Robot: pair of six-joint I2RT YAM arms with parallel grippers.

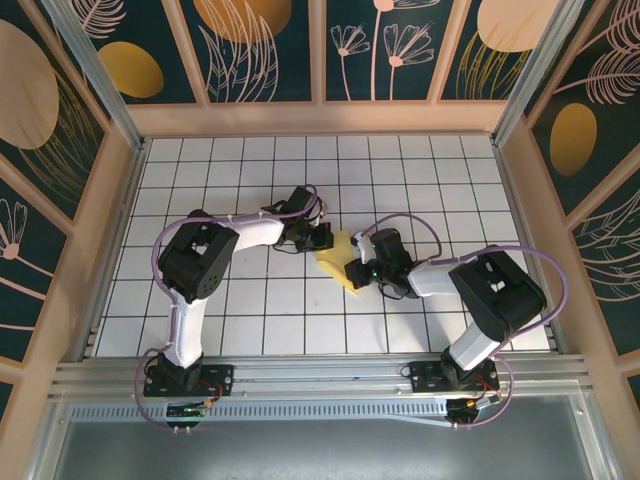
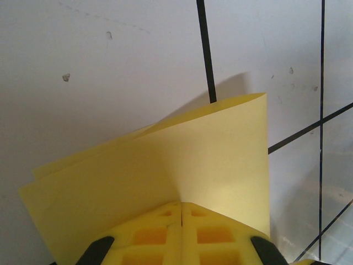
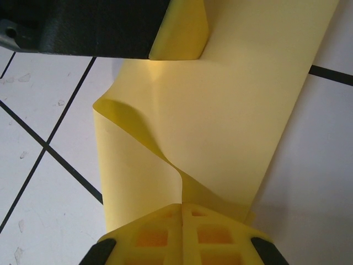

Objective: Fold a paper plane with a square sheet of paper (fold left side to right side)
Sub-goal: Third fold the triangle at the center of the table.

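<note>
Paper [image 1: 336, 262]: bent, wavy | left gripper [image 2: 181, 212]: pinching paper | right gripper [image 3: 181, 212]: pinching paper | risk: pulling apart could rip or wrinkle it

Paper sheet [image 1: 336, 262] partly covered; fold shape unclear fr above.

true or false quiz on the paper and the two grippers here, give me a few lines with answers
1. The left gripper is shut on the yellow paper. True.
2. The right gripper hangs open, clear of the paper. False: it is shut on the paper too.
3. The paper lies flat in one layer. False: it is bent over into layers, with a curved fold.
4. The paper is near the middle of the white tiled table. True.
</note>
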